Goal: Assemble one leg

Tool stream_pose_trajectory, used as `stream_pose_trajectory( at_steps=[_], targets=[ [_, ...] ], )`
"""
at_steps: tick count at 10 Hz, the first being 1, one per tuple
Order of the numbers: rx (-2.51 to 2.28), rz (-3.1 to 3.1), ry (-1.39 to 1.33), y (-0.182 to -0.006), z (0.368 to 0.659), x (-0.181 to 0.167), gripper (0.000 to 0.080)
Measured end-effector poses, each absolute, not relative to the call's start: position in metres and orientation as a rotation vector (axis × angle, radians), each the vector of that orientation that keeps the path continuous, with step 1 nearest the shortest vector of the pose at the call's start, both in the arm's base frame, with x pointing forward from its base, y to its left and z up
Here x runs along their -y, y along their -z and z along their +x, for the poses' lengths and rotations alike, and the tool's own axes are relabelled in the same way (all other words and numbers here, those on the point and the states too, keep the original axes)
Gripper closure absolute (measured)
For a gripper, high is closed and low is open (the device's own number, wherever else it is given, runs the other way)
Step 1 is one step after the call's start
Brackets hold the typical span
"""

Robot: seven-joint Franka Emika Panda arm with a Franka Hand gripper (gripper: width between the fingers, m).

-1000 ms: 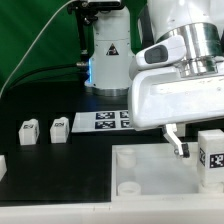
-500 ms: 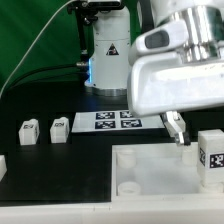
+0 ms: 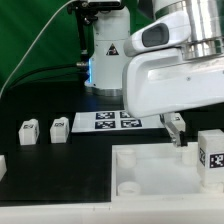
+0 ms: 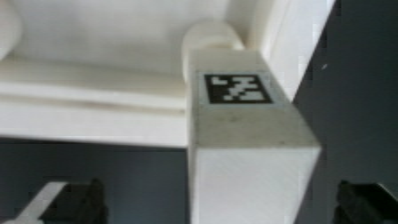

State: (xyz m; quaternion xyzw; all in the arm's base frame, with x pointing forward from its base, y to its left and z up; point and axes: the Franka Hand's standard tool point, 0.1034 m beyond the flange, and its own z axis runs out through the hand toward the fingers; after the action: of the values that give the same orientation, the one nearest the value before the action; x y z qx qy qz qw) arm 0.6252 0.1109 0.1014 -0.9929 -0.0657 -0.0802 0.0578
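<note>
Arm over panel, jaws spread about a tagged leg.
The white arm [image 3: 175, 70] fills the exterior view's upper right, above the large white panel [image 3: 150, 185] with round corner holes. The marker board [image 3: 110, 120] lies behind the panel. One leg [image 3: 211, 157] stands upright at the panel's edge on the exterior view's right, just beside the gripper [image 4: 217, 203] (jaws spread wide, pinching nothing). In the wrist view the tagged leg sits between the fingertips [image 4: 68, 200], touching neither. Two more legs [image 3: 29, 131] stand close together at the exterior view's left.
</note>
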Motion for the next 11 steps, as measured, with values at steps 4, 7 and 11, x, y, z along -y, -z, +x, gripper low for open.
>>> stream_pose_trajectory(
  at_steps=[4, 7, 11],
  targets=[
    [0.202, -2.993, -0.186, -0.0956, 0.6281, -0.1183, 0.0150],
    [0.203, -2.998, -0.139, -0.0930, 0.6313, -0.1151, 0.0258],
    [0.203, -2.998, -0.139, -0.0928, 0.6314, -0.1146, 0.0510]
  ],
)
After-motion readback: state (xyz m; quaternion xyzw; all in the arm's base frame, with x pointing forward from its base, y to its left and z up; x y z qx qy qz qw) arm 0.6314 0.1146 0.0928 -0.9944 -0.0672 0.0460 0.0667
